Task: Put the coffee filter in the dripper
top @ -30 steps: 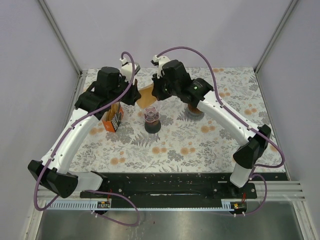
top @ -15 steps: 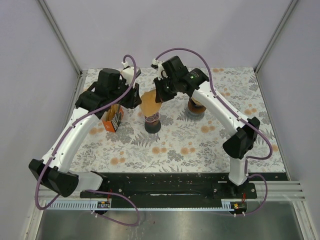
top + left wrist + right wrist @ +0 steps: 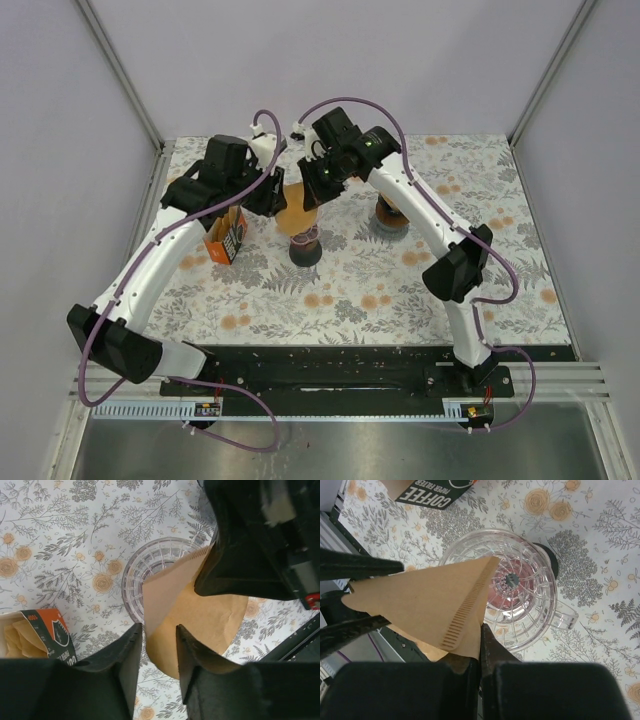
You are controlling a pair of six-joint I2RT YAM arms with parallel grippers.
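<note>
Filter's not in the dripper yet. Our right gripper (image 3: 479, 647) has its fingers pressed tight together on the lower edge of the brown paper coffee filter (image 3: 420, 602). It's holding the filter in the air over the glass dripper (image 3: 522, 597), overlapping one side of the rim, with the crimped seam pointing toward the middle.

Our left gripper (image 3: 159, 632) has its fingers spread, one on each side of the filter's other end. We can't tell if they actually touch the paper.

The dripper stands upright on a dark base on the floral table (image 3: 400, 290). Near it there's an open orange and black filter box (image 3: 37, 635) with more filters inside.
</note>
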